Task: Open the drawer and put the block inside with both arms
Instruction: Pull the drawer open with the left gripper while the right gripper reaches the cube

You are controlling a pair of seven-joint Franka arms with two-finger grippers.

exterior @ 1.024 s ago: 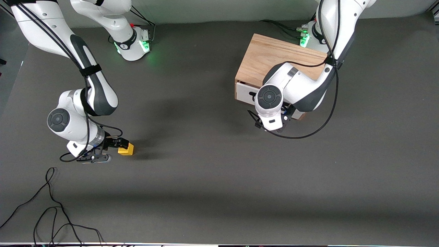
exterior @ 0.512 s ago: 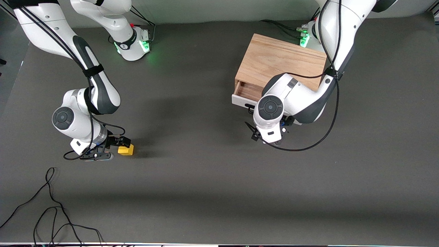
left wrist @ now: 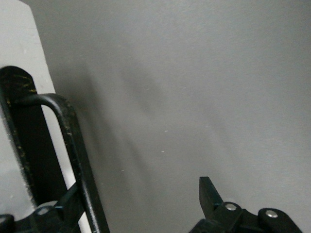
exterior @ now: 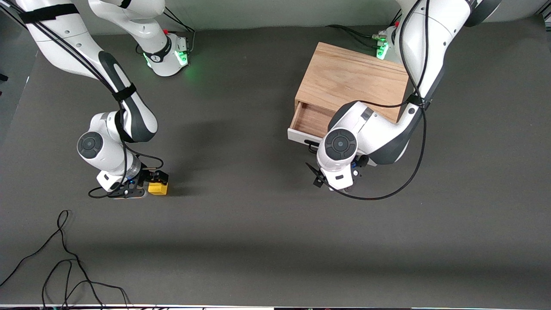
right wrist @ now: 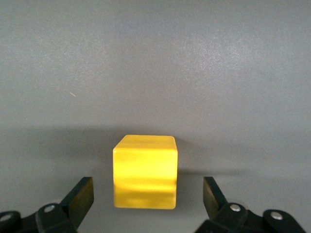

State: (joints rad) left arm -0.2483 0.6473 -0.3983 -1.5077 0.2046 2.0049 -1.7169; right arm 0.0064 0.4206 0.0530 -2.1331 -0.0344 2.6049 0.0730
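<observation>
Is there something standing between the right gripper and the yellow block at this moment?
Nothing visible does. The right gripper is open with the block on the table between its fingertips, and no other thing lies between them.

Matt oak cabinet [exterior: 351, 79], glossy block [exterior: 157, 188]

A dark grey mat [exterior: 258, 224] covers the table from end to end, and a pale wall [exterior: 267, 13] runs along its edge farthest from the front camera. A loose black cable [exterior: 64, 258] (thin, curling in open loops) lies on the mat at the edge nearest that camera, toward the right arm's end of the table.
</observation>
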